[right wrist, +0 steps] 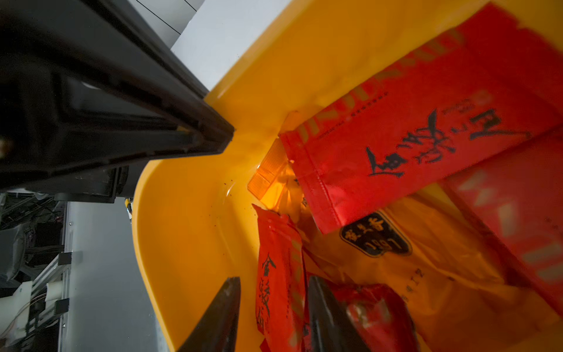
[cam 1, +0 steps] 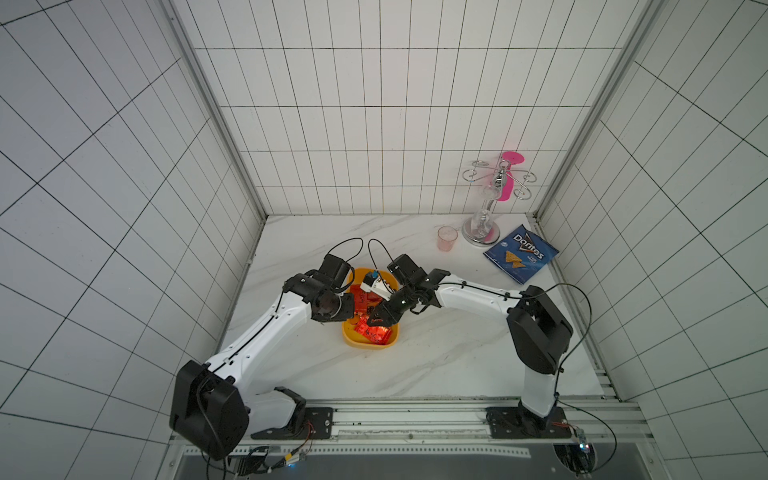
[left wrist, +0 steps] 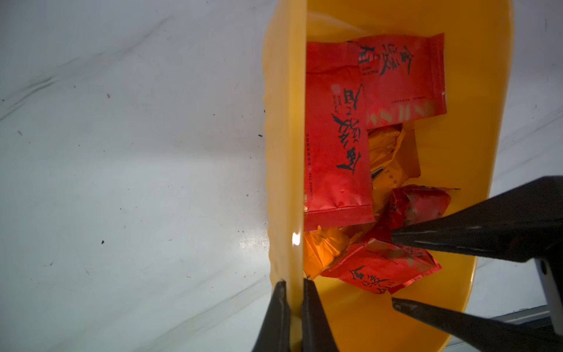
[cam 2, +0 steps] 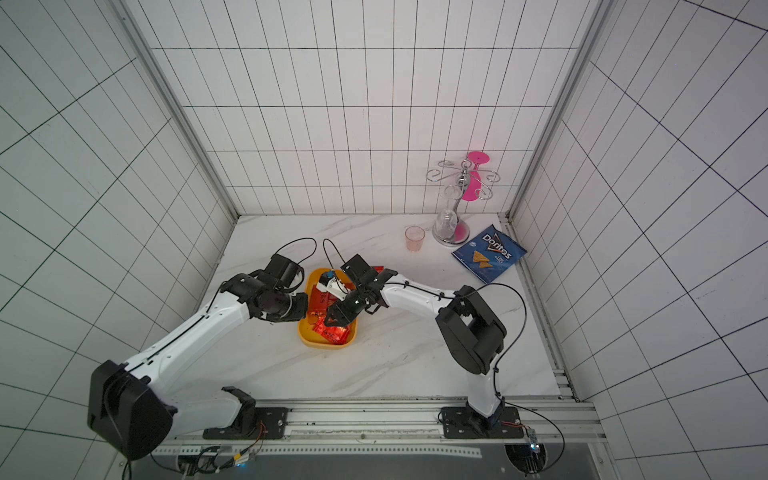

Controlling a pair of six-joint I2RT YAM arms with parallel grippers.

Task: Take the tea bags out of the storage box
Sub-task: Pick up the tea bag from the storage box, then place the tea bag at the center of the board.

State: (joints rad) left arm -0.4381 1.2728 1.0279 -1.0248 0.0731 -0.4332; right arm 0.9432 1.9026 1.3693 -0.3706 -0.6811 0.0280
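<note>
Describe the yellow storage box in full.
The storage box is a shallow, glossy yellow plastic tray with rounded corners, sitting on the white marble-look table. The left gripper is shut on its side wall. Red and orange tea bags lie piled inside, overlapping. The right gripper reaches in, jaws either side of one bag.

Storage box (cam 1: pixel 369 343) access is crowded. The left gripper (left wrist: pixel 292 282) pinches its left wall, and the right gripper (right wrist: pixel 274 278) is inside with jaws parted astride a red sachet (right wrist: pixel 278 243). Together they cover the far half from above, leaving only the near end open. The table (cam 1: pixel 415 365) near and right of the box is bare but for a red tea bag partly behind the right arm, while the far right corner holds the pink cup (cam 1: pixel 447 238), glass rack (cam 1: pixel 482 232) and chip bag (cam 1: pixel 519 253) close together.
</note>
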